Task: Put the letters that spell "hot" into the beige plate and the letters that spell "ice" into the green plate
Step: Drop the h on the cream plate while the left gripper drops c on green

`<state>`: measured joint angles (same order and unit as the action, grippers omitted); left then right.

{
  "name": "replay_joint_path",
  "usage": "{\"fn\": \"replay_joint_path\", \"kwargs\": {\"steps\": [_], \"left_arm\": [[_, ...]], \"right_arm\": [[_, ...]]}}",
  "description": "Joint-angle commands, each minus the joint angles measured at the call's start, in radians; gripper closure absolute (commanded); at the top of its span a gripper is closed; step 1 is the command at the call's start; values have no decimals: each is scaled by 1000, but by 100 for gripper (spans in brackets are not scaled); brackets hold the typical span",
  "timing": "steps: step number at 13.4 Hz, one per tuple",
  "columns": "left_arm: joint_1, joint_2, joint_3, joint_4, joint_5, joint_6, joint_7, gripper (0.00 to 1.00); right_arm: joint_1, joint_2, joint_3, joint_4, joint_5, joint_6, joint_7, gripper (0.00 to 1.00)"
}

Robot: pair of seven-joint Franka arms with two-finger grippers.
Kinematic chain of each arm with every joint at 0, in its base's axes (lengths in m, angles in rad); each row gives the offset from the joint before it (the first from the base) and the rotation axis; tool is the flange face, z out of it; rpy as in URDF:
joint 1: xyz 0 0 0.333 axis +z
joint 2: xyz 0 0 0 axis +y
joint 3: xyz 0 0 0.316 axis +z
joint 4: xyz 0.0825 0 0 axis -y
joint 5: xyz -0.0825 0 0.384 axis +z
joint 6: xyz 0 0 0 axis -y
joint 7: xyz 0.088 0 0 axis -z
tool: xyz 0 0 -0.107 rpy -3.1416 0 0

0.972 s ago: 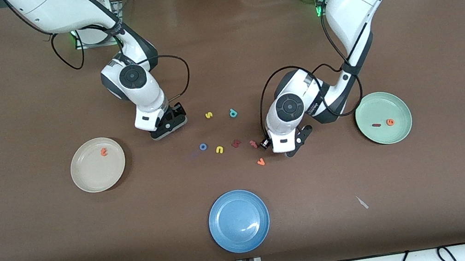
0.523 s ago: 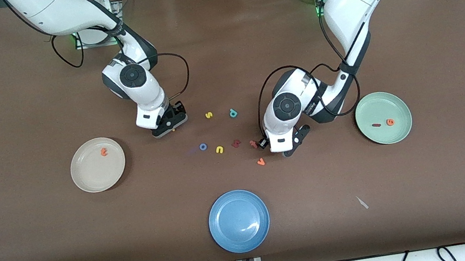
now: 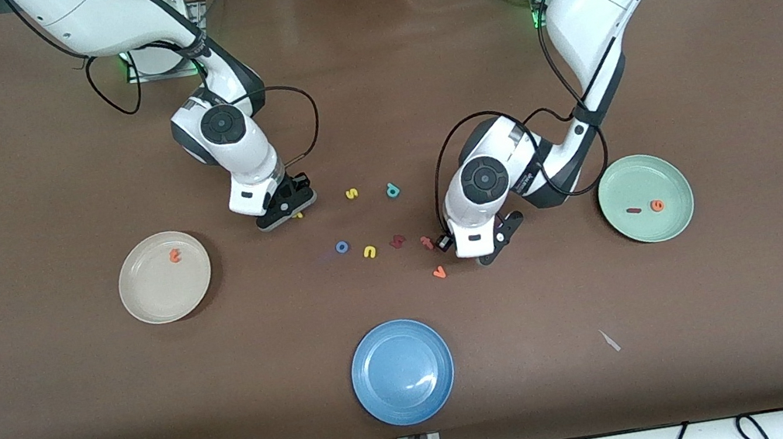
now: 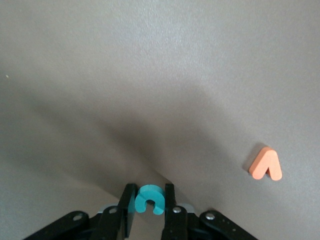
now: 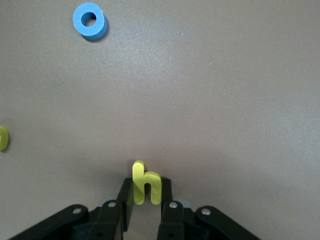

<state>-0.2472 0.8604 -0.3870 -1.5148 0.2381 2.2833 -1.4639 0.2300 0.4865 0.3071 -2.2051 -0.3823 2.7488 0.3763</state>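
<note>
Both pincers down on the desk (image 3: 3, 195), each gripping a foam letter.

The left pincer (image 4: 149, 210) is closed on the teal c (image 4: 149, 199), beside the orange v (image 4: 265, 164). The right pincer (image 5: 146, 202) is closed on the yellow h (image 5: 145, 184); the blue o (image 5: 90, 20) lies nearer the camera. The beige plate (image 3: 141, 302) holds the orange t (image 3: 174, 256). The green plate (image 3: 676, 184) holds the red i (image 3: 634, 210) and the orange e (image 3: 657, 206).
</note>
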Motion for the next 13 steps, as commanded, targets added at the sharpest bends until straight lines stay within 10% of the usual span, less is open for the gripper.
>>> {"fn": "replay_joint_path", "kwargs": {"steps": [1,13], "left_arm": [[32,-15,5,34,10,-25,10,100],[491,-268,-9,1,-79,-458,794,100]], "right_arm": [[-12,-26,-39,-11,-20,9,-84,91],[-253,-171,-163,-2,17,-184,-694,89]]}}
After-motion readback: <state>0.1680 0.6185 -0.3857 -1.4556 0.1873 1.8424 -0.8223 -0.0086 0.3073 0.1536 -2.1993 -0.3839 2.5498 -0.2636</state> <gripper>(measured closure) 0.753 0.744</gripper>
